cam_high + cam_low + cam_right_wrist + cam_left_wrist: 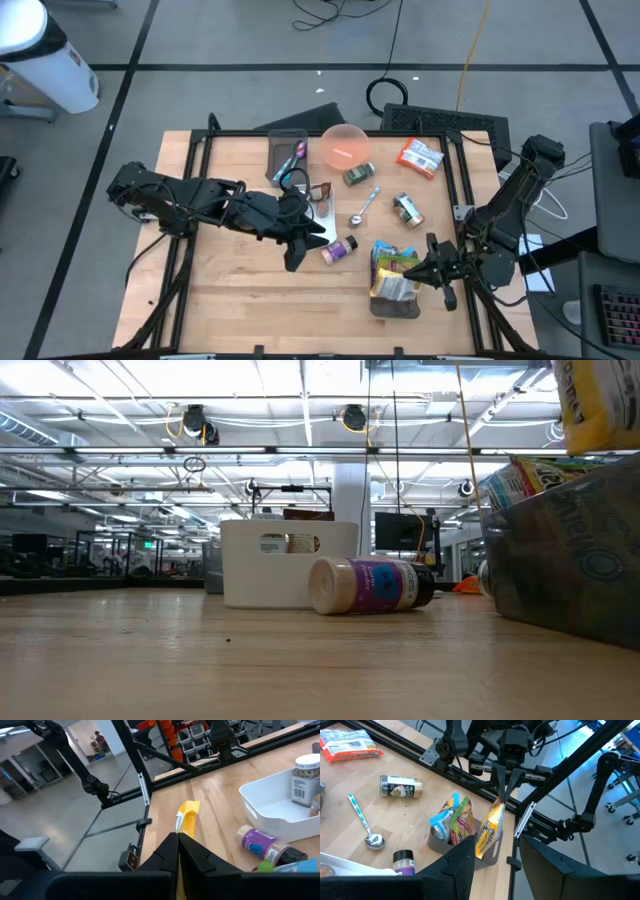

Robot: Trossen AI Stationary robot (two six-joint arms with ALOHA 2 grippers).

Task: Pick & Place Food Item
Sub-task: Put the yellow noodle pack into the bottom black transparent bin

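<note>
On the wooden table [250, 290] we see our right gripper [503, 795] clamped on a yellow snack bag [488, 830] above the grey basket [440, 846], while our left gripper [300, 243] waits half apart.

I can read no complete word, brand or number in any view. The purple-labelled, black-capped spice bottle [370, 585], the white-labelled jar [304, 782] in the white tray, and the red-and-white snack packet [350, 745] all carry print too small or blurred for me to read.
</note>
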